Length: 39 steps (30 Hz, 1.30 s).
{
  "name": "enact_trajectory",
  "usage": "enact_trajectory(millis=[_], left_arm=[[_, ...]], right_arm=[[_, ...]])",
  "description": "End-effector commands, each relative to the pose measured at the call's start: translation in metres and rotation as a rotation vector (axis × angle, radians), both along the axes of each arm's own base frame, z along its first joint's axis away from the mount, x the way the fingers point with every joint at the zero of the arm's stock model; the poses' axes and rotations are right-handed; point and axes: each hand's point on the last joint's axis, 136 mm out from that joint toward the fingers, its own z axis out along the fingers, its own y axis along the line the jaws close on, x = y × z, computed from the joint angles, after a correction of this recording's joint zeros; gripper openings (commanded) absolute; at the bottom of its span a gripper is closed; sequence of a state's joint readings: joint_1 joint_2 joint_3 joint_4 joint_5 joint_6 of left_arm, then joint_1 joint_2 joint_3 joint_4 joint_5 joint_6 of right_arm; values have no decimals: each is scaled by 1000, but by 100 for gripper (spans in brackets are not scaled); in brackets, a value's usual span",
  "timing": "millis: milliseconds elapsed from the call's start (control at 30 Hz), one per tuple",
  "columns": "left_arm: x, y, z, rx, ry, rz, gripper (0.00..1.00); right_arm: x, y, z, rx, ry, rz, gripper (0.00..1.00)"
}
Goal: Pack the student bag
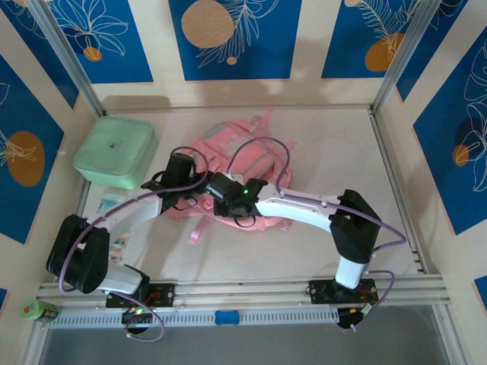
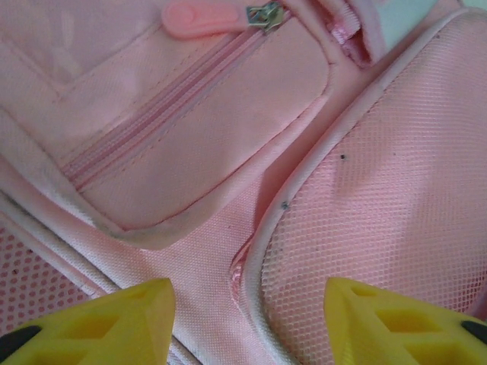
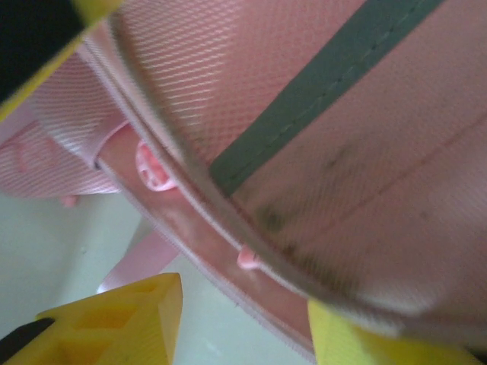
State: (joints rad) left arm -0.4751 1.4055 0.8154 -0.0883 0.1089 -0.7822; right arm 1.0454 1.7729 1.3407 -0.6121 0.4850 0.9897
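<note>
Student bag (image 1: 255,156) lies flat on the pale table (image 1: 342,167), about mid-table and a little to the left, with both of your arms reaching in over its near half. One thin pink strap (image 1: 195,228) trails off its near edge toward the arm bases. Well to the bag's left, against the left wall, sits the mint-green lidded box (image 1: 116,152), apart from the bag.

Your left gripper (image 2: 247,323) hangs close over the bag's front. Its two yellow fingers (image 2: 114,323) stand spread, with pink fabric lying flat under the gap and nothing pinched between them. Just beyond them you can see a closed zipper running diagonally, its pink zipper pull (image 2: 199,17) at the top of the left wrist view. The white-piped mesh pocket (image 2: 380,190) curves up on the right.

Your right gripper (image 3: 243,319) is down at the bag's edge, seen from low and close. Its fingers are also apart. The bag's piped rim runs down between them, and bare table shows between the left finger and that rim, so the rim is not clamped. A grey-green strip (image 3: 327,84) crosses the pink fabric above.
</note>
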Motion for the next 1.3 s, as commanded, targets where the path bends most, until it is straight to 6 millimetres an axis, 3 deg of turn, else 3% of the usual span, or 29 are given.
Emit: enact_trajectory(millis=[0,67,233,367,633,833,1100,1267], left_arm=[[7,-3,19,-72,-55,20,53],[5,-1,18,-71,-51,32,53],[-7,16,-2,-85,-10,144,53],[-9,11,-4,-175,-26,182,48],[-6,11,-42,-204,9,297,36],[-9,41,-76,-88,46,421,32],[-5,65,-95,27,74,465,31],[7,76,-97,5,88,449,31]], right_arm=[[16,2,3,-12,-63,-81,43],[22,2,-2,-36,-91,-85,36],[31,2,-10,-88,-121,-68,29],[28,0,-15,-102,-117,-52,21],[15,-12,-6,-153,-136,-14,3],[3,-34,1,-272,-189,69,0],[-4,-87,15,-391,-200,112,0],[4,-110,8,-366,-154,205,0]])
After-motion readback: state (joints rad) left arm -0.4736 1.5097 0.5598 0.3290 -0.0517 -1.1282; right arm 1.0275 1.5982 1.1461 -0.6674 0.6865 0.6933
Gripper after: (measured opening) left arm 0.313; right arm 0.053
